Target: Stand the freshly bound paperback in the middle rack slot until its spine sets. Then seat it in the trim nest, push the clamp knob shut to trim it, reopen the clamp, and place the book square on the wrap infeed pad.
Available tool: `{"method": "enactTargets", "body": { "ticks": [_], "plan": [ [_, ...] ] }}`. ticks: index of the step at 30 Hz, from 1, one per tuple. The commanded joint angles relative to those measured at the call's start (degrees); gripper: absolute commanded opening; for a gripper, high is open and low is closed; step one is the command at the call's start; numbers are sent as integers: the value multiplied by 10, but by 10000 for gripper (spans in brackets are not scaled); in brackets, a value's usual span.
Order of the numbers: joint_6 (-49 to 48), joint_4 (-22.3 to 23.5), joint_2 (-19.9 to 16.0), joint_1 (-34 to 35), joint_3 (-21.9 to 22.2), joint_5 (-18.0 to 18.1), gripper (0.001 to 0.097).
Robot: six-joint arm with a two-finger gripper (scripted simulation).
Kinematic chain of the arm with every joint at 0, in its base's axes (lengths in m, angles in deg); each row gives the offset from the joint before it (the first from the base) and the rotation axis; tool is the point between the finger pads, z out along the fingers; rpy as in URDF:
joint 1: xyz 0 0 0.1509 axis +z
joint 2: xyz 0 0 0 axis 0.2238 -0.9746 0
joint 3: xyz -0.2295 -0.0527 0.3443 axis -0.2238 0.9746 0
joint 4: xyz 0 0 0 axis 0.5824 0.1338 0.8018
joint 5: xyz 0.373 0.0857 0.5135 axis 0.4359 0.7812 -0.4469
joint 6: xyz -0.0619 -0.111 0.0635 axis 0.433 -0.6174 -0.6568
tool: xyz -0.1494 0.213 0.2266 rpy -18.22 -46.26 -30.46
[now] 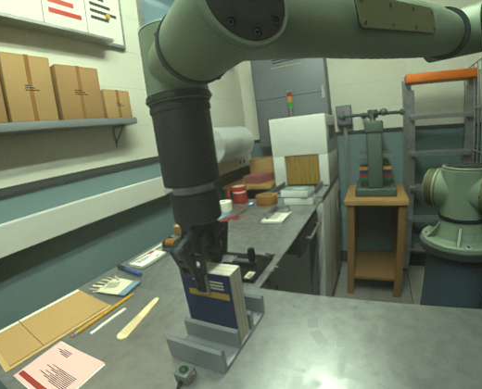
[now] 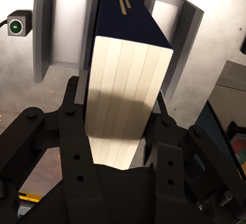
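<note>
My gripper [image 1: 203,273] [image 2: 122,122] is closed on the top of the blue paperback [image 1: 218,296], which stands upright in the middle slot of the grey rack [image 1: 218,331]. From the wrist camera I look down the book's cream page edges [image 2: 122,102] to its dark blue cover and the rack [image 2: 110,38] beneath it. The trim nest [image 1: 248,266] with its black knob lies just behind the rack, partly hidden by my arm.
A tan board [image 1: 41,326] lies at the left of the bench with a pink sheet [image 1: 60,370], pencil and cream folder stick [image 1: 136,318]. A green button box [image 1: 184,372] sits in front of the rack. The robot base [image 1: 459,231] stands to the right.
</note>
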Motion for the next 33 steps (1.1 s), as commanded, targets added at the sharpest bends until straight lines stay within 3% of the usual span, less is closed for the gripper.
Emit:
{"method": "enactTargets", "body": {
  "ticks": [1,16,33],
  "plan": [
    [0,0,0,0,-1,0,375],
    [0,0,0,0,0,1,80],
    [0,-1,1,0,-3,3,80]
  ]
}}
